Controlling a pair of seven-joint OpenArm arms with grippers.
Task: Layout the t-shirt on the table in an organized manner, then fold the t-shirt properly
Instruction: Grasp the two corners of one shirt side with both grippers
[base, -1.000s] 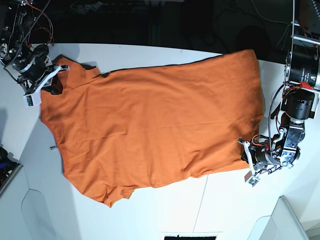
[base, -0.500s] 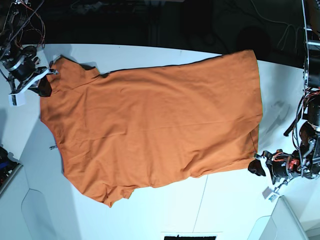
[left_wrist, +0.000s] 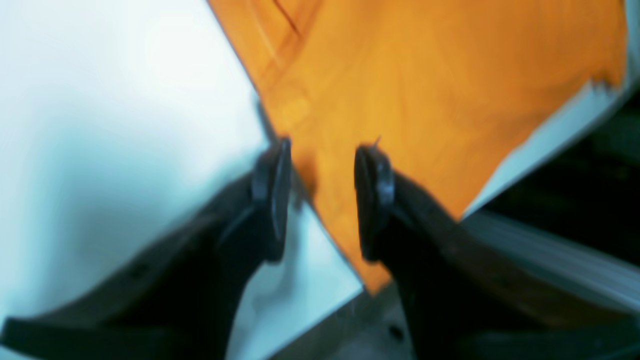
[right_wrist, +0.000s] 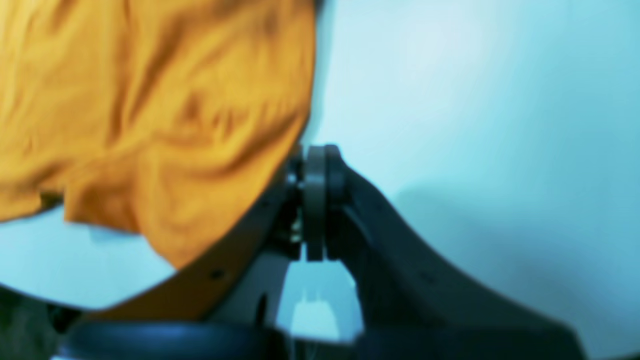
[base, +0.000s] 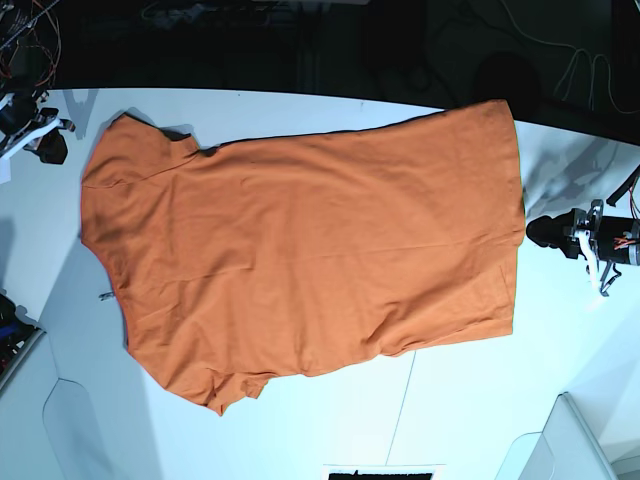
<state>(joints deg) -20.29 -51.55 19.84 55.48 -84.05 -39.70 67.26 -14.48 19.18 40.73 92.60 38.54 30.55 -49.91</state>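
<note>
The orange t-shirt (base: 310, 240) lies spread flat on the white table (base: 460, 410), collar end to the left and hem to the right. My left gripper (base: 542, 232) is just off the hem's right edge; in the left wrist view it (left_wrist: 322, 195) is open, with blurred orange cloth (left_wrist: 425, 90) below and beyond the fingers. My right gripper (base: 52, 148) is left of the sleeve and apart from it; in the right wrist view it (right_wrist: 315, 200) is shut and empty, with the shirt (right_wrist: 150, 115) to its left.
A thin dark seam (base: 400, 410) crosses the table's front. Grey moulded trays sit at the front left (base: 55, 430) and front right (base: 565, 445) corners. Cables and electronics (base: 25, 40) hang at the back left. The table's far edge (base: 300, 95) borders dark space.
Both arms have pulled away from the shirt: the left gripper went from the hem's lower corner up to mid-hem, the right gripper went up and left off the sleeve. The shirt lies released.
</note>
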